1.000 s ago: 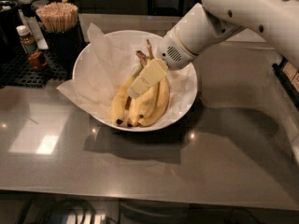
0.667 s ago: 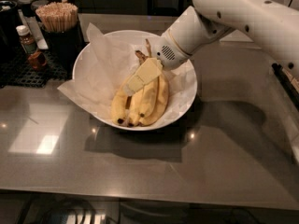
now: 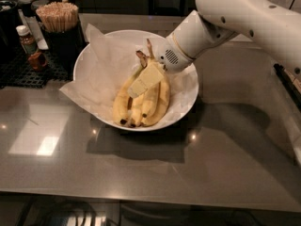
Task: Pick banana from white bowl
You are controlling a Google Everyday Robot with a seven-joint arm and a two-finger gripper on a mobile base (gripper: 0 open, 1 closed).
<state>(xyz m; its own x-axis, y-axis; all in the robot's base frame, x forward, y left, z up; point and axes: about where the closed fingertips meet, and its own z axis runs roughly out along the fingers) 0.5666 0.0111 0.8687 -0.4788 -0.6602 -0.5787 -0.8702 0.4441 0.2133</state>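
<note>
A bunch of yellow bananas [image 3: 146, 105] lies in the white bowl [image 3: 186, 105], which is lined with crinkled white paper [image 3: 101, 74]. The stems point to the back and the dark tips to the front. My gripper [image 3: 143, 81] reaches down from the upper right on the white arm [image 3: 235, 18]. It sits on top of the bunch near its stem end and hides part of the upper bananas.
The bowl stands on a glossy grey counter [image 3: 211, 159]. At the back left are a dark holder of wooden sticks [image 3: 57, 17], a small brown sauce bottle [image 3: 27, 41] and a black mat [image 3: 23, 69]. The counter's front edge runs along the bottom.
The arm has stayed almost in place above the bowl. The gripper stays on the bananas at almost the same spot, and the bananas have not visibly moved.
</note>
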